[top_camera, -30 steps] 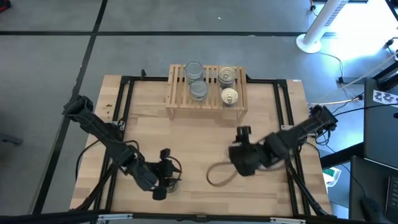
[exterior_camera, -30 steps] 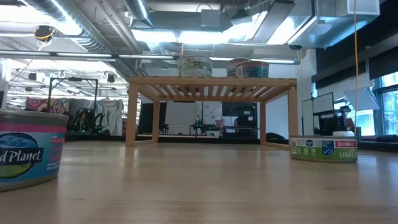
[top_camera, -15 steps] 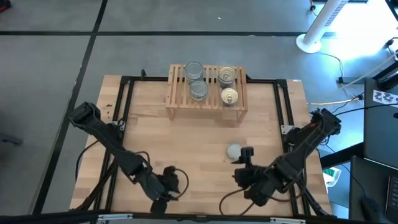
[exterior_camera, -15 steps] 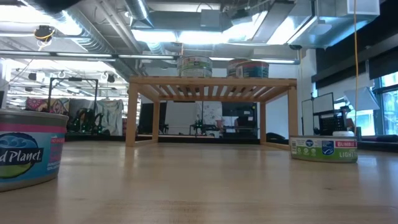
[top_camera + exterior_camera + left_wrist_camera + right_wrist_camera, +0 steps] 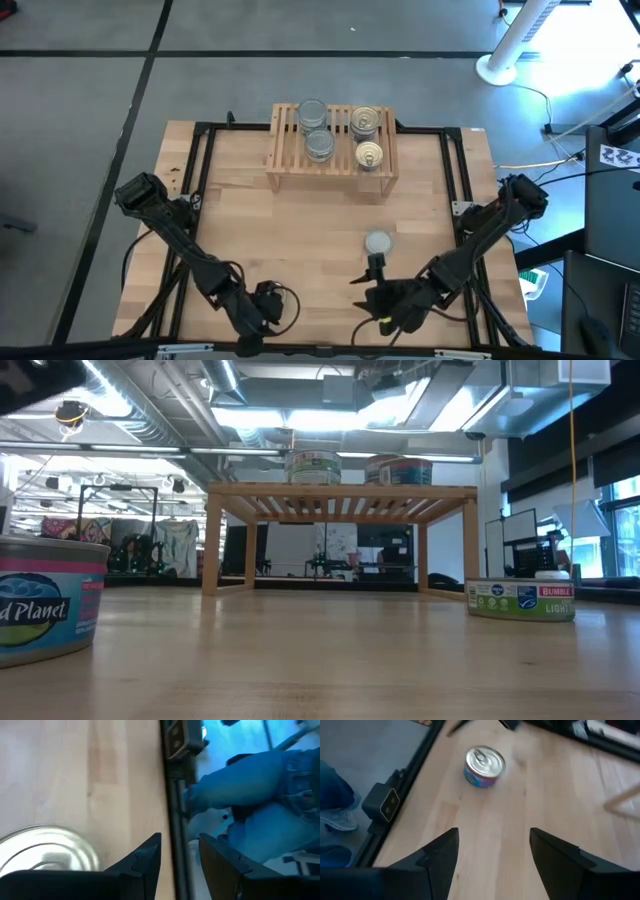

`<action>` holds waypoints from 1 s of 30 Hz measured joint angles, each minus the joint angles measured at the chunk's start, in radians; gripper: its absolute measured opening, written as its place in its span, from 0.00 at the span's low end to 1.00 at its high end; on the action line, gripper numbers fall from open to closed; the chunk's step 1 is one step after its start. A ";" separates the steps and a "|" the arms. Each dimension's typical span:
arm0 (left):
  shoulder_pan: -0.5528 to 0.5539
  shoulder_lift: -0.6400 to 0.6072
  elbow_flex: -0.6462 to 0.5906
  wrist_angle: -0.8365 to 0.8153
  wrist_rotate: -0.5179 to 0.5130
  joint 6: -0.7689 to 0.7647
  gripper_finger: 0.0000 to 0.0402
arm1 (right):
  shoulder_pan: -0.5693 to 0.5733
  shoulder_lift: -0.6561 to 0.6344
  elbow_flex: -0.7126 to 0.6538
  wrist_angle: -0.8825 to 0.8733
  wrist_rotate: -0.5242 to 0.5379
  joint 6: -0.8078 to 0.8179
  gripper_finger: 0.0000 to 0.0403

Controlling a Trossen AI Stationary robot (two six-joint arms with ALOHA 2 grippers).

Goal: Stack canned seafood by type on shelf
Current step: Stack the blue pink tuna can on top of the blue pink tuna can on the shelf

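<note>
Both grippers empty, left part-open, right part-open too; approach silver tin square before lifting to shelf.

robotics lab, exposed ceiling ducts, grey concrete floor, framed wood test table

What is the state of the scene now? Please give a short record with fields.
shelf: light-wood rack at the table's far edge
tins on shelf: two silver-topped tins on one side, two gold-topped tins on the other
tins on table: silver-topped tin near the right arm; pull-tab tin with blue label
left gripper: low at the near table edge, empty
right gripper: jaws open, empty, near the front edge
</note>
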 joint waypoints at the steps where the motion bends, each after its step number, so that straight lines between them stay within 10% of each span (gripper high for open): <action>1: 0.001 0.000 0.000 -0.013 -0.005 0.000 0.32 | 0.000 0.004 -0.019 0.049 -0.001 -0.031 0.60; 13: 0.020 0.000 0.000 -0.122 -0.077 -0.001 0.32 | -0.030 0.181 -0.071 0.419 -0.030 -0.378 0.60; 30: 0.030 0.000 0.000 -0.150 -0.057 -0.149 0.32 | -0.134 0.312 -0.071 0.592 -0.204 -0.405 0.60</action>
